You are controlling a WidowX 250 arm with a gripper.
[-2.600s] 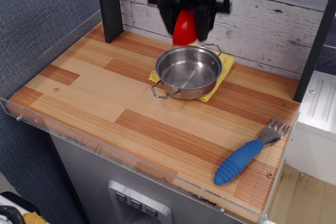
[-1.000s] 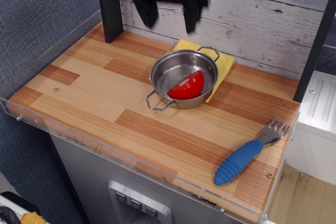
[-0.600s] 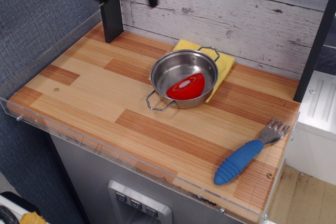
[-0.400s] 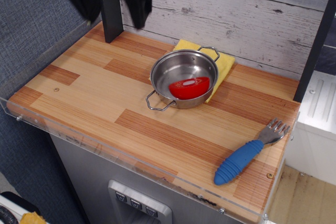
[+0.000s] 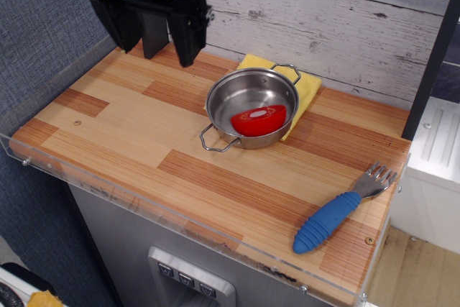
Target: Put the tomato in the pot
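Observation:
The red tomato (image 5: pixel 258 120) lies inside the shiny steel pot (image 5: pixel 237 95), toward its front right, flat cut face turned up. The pot sits on a yellow cloth (image 5: pixel 310 85) at the back middle of the wooden table. My black gripper (image 5: pixel 154 42) hangs above the table's back left, well left of the pot. Its two fingers are spread apart and hold nothing.
A fork with a blue handle (image 5: pixel 336 218) lies near the front right corner. A dark post (image 5: pixel 152 34) stands at the back left, behind the gripper. A clear plastic rim (image 5: pixel 180 222) runs along the table's front and left edges.
The gripper let go of the tomato, which now lies in the pot. The gripper moved from over the pot to the back left. The pot shifted slightly toward the front left.

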